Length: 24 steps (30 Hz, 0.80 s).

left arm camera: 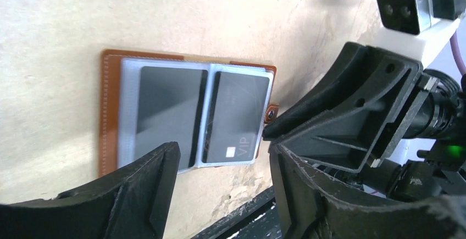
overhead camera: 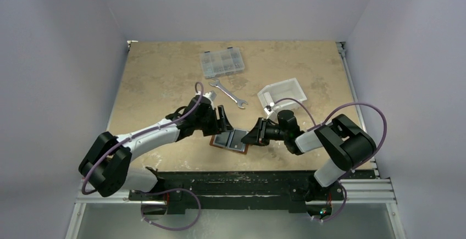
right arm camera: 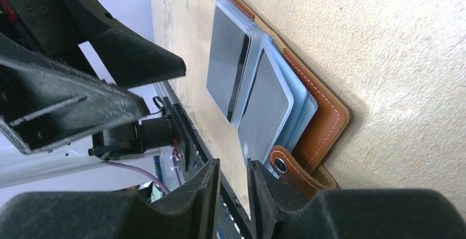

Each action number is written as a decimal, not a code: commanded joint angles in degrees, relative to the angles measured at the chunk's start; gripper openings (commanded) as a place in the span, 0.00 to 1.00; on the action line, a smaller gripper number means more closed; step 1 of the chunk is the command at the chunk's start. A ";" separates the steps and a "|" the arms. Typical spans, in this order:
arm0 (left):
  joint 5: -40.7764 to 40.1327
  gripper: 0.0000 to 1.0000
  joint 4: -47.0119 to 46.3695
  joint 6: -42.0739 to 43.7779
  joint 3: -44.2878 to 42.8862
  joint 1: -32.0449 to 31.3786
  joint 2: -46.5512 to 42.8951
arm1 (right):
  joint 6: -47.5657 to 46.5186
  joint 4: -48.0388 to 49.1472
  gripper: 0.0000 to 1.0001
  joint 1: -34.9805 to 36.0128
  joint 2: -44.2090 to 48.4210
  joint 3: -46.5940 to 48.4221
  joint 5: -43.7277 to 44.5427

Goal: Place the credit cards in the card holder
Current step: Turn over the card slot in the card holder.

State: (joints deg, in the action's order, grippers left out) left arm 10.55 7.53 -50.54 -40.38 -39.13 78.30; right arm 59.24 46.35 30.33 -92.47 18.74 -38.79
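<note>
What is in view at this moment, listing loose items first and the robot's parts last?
flat tan tabletop: one, tan, under everything.
clear plastic compartment box: one, transparent, far centre.
silver metal wrench: one, silver, just nearer than the box.
white plastic bin: one, white, right of the wrench.
reddish-brown leather card holder: one, brown, lying open near the table's near edge, between the arms.
thin grey rectangular cards: two, grey, side by side in the holder's clear sleeves.
left fingers: two, black, apart over the holder, holding nothing.
right fingers: two, black, narrow gap, at the holder's right edge; grip unclear.
</note>
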 commanded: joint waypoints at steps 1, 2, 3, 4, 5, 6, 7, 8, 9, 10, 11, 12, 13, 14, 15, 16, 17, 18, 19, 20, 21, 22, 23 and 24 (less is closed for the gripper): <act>-0.39 0.66 4.75 4.35 -0.64 2.66 -2.37 | -1.91 -2.09 0.34 0.40 3.07 1.18 -0.36; -0.58 0.66 5.08 4.93 -0.60 3.23 -2.04 | -2.51 -3.56 0.35 0.47 3.95 1.02 -0.20; -0.82 0.65 4.97 5.38 -0.44 3.68 -1.61 | -3.13 -4.98 0.35 0.52 4.99 0.83 0.07; -1.51 0.65 4.73 5.66 -0.19 3.75 -1.13 | -3.87 -6.57 0.37 0.46 5.99 0.66 0.58; -2.21 0.64 4.63 5.85 0.12 3.81 -0.45 | -4.59 -8.33 0.37 0.50 6.96 0.60 1.02; -2.59 0.63 4.42 6.11 0.38 3.87 0.28 | -5.32 -10.12 0.38 0.49 7.76 0.53 1.29; -2.85 0.62 4.14 6.15 0.72 3.86 1.02 | -5.66 -10.78 0.39 0.50 8.09 0.46 1.35; -2.92 0.62 3.20 6.04 1.19 3.84 1.63 | -5.71 -10.88 0.39 0.59 8.06 0.38 1.09; -2.86 0.61 2.40 5.74 1.79 3.93 1.97 | -5.53 -10.64 0.39 0.73 7.76 0.29 0.86; -2.74 0.60 1.58 5.39 2.40 3.90 2.29 | -5.40 -10.32 0.39 0.97 7.40 0.25 0.75; -2.73 0.58 1.11 5.23 2.82 3.84 2.51 | -5.30 -10.07 0.39 1.19 6.92 0.24 0.73; -2.72 0.57 0.87 5.20 3.11 3.86 2.69 | -5.14 -9.67 0.38 1.42 6.46 0.24 0.65; -2.97 0.56 0.75 5.18 3.38 3.89 2.79 | -5.04 -9.18 0.38 1.68 5.90 0.32 0.57; -3.24 0.55 0.69 5.21 3.64 3.82 2.84 | -5.02 -8.91 0.38 1.80 5.28 0.33 0.60; -3.30 0.54 0.53 5.13 4.05 3.88 2.90 | -4.87 -8.28 0.38 1.84 4.67 0.29 0.51; -3.32 0.53 0.38 5.15 4.41 3.83 2.91 | -4.66 -7.53 0.38 1.99 3.99 0.18 0.36; -3.33 0.51 0.30 5.13 4.69 3.84 2.99 | -4.30 -6.52 0.38 2.05 3.39 0.10 0.16; -3.25 0.50 0.17 5.06 4.91 3.86 2.99 | -3.97 -5.70 0.37 2.14 2.87 -0.01 0.02; -3.18 0.49 0.00 5.07 5.14 3.87 3.00 | -3.76 -5.22 0.37 2.30 2.37 -0.02 -0.05; -3.14 0.48 -0.05 5.00 5.41 3.83 3.00 | -3.70 -4.91 0.37 2.41 1.89 0.06 0.10; -3.06 0.47 -0.17 4.87 5.51 3.83 3.00 | -3.68 -4.62 0.37 2.57 1.59 0.14 0.19; -2.91 0.46 -0.29 4.83 5.69 3.88 3.00 | -3.51 -4.13 0.37 2.69 1.17 0.15 0.20; -2.79 0.45 -0.46 4.75 5.85 3.81 3.00 | -3.24 -3.39 0.37 2.79 0.73 0.15 0.01; -2.59 0.45 -0.57 4.62 5.96 3.82 3.00 | -2.85 -2.59 0.37 2.87 0.40 0.15 -0.13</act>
State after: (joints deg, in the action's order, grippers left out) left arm 8.23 8.21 -46.28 -35.79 -35.38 81.12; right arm 55.68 38.76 32.62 -91.07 18.74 -38.50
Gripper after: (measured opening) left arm 0.459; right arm 0.372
